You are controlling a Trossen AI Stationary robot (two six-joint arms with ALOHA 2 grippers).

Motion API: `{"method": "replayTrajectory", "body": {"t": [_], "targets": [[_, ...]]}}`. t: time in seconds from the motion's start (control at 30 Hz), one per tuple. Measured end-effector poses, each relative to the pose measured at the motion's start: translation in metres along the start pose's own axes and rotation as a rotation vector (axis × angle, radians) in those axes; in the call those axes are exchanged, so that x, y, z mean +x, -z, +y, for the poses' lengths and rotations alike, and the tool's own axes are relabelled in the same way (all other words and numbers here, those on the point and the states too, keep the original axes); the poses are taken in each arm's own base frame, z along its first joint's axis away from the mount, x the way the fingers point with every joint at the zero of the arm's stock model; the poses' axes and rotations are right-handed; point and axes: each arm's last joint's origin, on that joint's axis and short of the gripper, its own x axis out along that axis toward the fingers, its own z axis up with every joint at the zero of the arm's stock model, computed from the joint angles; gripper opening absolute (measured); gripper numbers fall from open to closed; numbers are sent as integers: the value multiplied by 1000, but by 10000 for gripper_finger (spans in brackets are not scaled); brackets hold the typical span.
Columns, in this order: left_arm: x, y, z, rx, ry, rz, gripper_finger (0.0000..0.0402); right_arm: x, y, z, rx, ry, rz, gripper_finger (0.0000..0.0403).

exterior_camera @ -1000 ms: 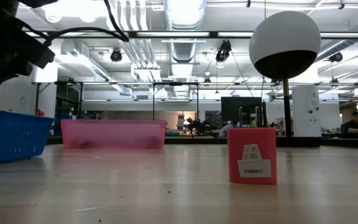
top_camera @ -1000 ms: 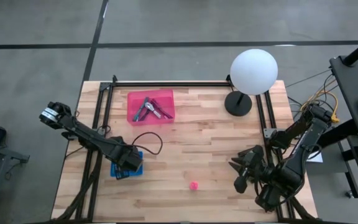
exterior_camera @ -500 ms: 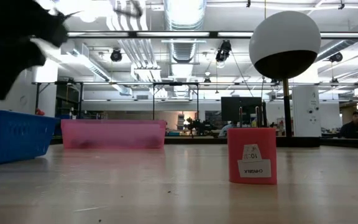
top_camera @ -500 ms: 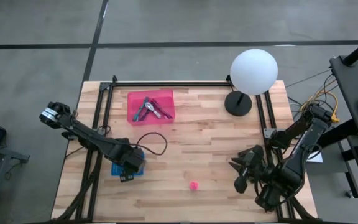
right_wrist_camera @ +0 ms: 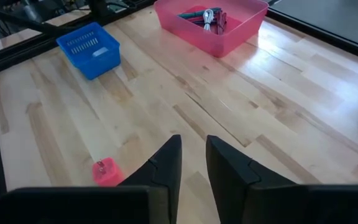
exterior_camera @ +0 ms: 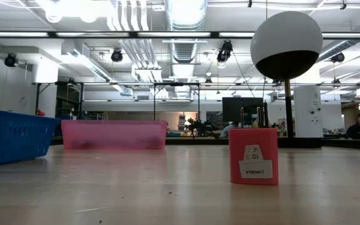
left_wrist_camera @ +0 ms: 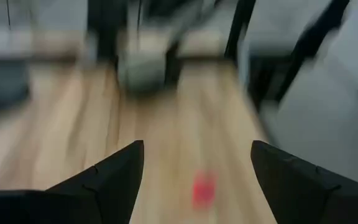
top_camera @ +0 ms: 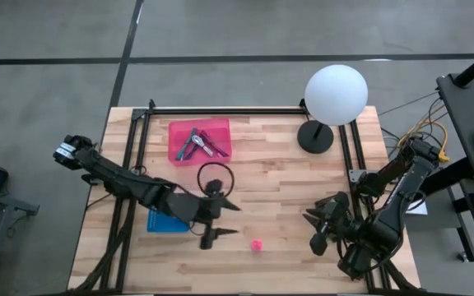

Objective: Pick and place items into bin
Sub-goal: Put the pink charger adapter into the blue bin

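Note:
A small pink block (top_camera: 257, 245) stands on the wood table, toward its near edge; the low view shows it (exterior_camera: 253, 156) upright with a white label. My left gripper (top_camera: 222, 223) hovers open just left of the block, which shows blurred (left_wrist_camera: 202, 190) ahead between the fingers. A pink bin (top_camera: 199, 140) at the far left holds a silver tool and coloured sticks (right_wrist_camera: 207, 17). My right gripper (top_camera: 318, 230) waits at the table's near right, fingers a narrow gap apart (right_wrist_camera: 192, 149), touching nothing.
A blue basket (top_camera: 163, 222) sits behind my left gripper on the table's left side. The white globe lamp (top_camera: 336, 94) stands on its black base (top_camera: 315, 136) at the far right. Bare wood lies between the block and the pink bin.
My left gripper has swung from above the blue basket toward the table's right, ending beside the pink block; it has left the low view. The block, the bins and my right arm have stayed put.

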Motion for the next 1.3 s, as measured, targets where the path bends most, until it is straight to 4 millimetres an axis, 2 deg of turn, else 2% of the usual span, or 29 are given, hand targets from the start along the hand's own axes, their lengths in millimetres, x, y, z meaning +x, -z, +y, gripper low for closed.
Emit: {"method": "replayTrajectory", "body": {"t": [0.07, 0.17, 0.37, 0.73, 1.1, 1.3], "targets": [[7, -12, -3, 17, 23, -146, 278, 0, 0, 0, -2, 0, 0, 63], [23, -14, -6, 0, 43, -233, 278, 0, 0, 0, -2, 0, 0, 65], [71, 18, -15, 34, 104, -84, 278, 0, 0, 0, -2, 0, 0, 72], [135, 74, -24, 28, 223, 21, 278, 0, 0, 0, -26, 1, 0, 63], [167, 118, -22, 42, 193, 105, 278, 0, 0, 0, -29, 0, 1, 69], [174, 126, -18, 45, 151, 114, 278, 0, 0, 0, -30, 1, 1, 63]]}}
